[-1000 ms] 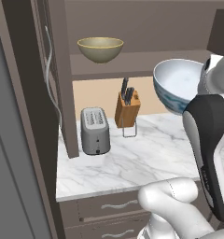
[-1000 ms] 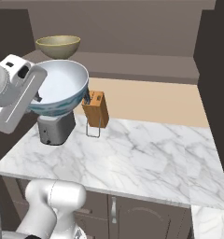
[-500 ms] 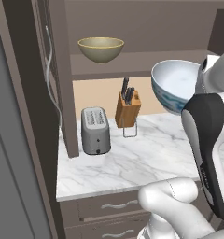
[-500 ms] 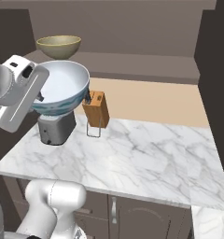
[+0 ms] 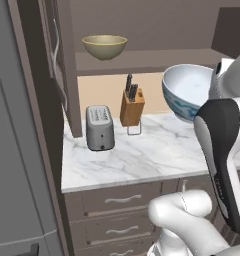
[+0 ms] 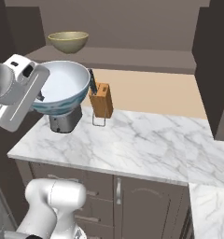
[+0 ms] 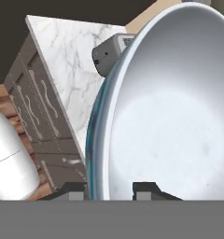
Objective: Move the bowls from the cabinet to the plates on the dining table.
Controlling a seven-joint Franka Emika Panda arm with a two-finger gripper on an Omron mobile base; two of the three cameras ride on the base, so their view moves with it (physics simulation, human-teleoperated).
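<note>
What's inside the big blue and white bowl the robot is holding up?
Nothing: the blue-patterned bowl looks plain white and empty. The end effector covers a bit of its rim.

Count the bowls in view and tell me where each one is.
2. The olive-tan bowl sits on the open cabinet shelf above the toaster. The white and blue bowl is held by the hand above the counter. Others may be hidden.
</note>
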